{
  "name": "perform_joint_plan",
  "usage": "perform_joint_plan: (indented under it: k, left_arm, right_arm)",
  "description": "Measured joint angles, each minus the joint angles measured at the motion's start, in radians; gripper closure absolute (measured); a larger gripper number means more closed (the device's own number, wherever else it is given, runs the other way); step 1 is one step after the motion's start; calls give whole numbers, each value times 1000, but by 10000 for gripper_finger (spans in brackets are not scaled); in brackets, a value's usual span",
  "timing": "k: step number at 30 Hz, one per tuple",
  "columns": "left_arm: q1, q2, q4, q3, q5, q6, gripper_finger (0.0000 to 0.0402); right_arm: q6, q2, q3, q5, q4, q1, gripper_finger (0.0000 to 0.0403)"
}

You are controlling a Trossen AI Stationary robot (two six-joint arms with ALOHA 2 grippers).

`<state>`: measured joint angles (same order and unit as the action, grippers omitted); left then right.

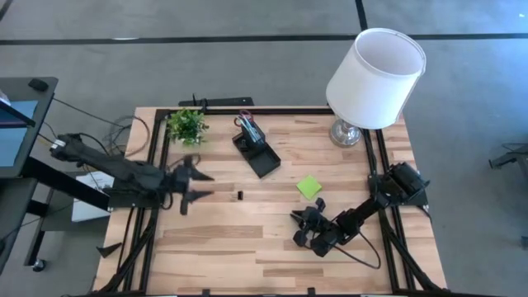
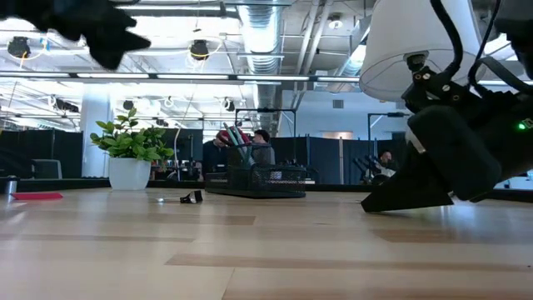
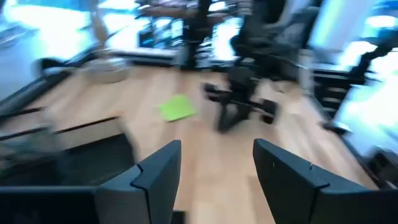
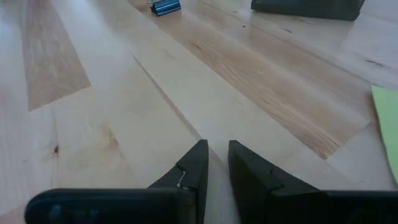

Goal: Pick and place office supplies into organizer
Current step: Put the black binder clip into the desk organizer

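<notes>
Near the surface's (image 1: 247,247) middle, the right tool (image 1: 304,228) lies low on the wood, fingers nearly closed on nothing. Beyond it sits the lime sticky-note pad (image 1: 309,186). The left tool (image 1: 194,183) hovers spread open, short of the black organizer (image 1: 256,148) holding pens.

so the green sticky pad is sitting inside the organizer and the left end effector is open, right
Not quite. The green sticky pad lies on the bare table, apart from the organizer, as the high view shows. The left end effector is indeed open, seen in the left wrist view.
</notes>
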<state>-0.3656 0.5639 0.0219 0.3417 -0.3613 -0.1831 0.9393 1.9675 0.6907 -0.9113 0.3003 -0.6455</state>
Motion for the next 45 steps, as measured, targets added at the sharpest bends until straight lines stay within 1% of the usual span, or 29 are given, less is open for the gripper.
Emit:
perform_joint_plan:
  k: [2, 4, 6, 9, 14, 17, 21, 23, 25, 31, 36, 39, 42, 45]
  left_arm:
    - [-1, 0, 150, -85, 25, 40, 205]
    - [2, -1, 206, -122, 3, 65, 205]
    - [10, 4, 201, -128, -12, 68, 205]
    - [32, 25, 206, -123, 7, 52, 205]
    - [111, 123, 201, -106, 23, 46, 205]
    - [196, 215, 216, -91, 110, 45, 205]
    - [309, 369, 323, -86, 282, 73, 205]
    - [348, 442, 373, -86, 367, 118, 205]
    - [369, 513, 413, -86, 411, 142, 205]
    - [374, 710, 513, -86, 424, 175, 205]
    - [374, 857, 660, -86, 445, 159, 205]
    - [374, 916, 743, -79, 444, 134, 205]
    - [374, 954, 750, -62, 427, 103, 205]
    - [373, 990, 749, -49, 394, 59, 205]
  right_arm:
    - [-1, 0, 0, -3, 0, 16, 343]
    - [-4, -1, 1, -3, 3, 34, 343]
    - [-19, -1, 1, -4, 3, 55, 343]
    - [-52, 0, 1, -9, 0, 81, 343]
    - [-55, 0, 0, -17, -4, 119, 343]
    - [-57, 0, 0, -21, -4, 136, 343]
    - [-58, 0, 0, -26, -3, 155, 343]
    - [-77, 0, 0, -28, 1, 162, 343]
    - [-101, 0, 0, -28, 14, 168, 343]
    - [-136, 0, 2, -8, 31, 170, 343]
    - [-131, 0, 2, -4, 34, 171, 343]
    - [-70, 0, 2, -3, 41, 174, 343]
    - [-26, -1, 2, -2, 46, 182, 343]
    - [-24, -1, 2, 2, 45, 184, 343]
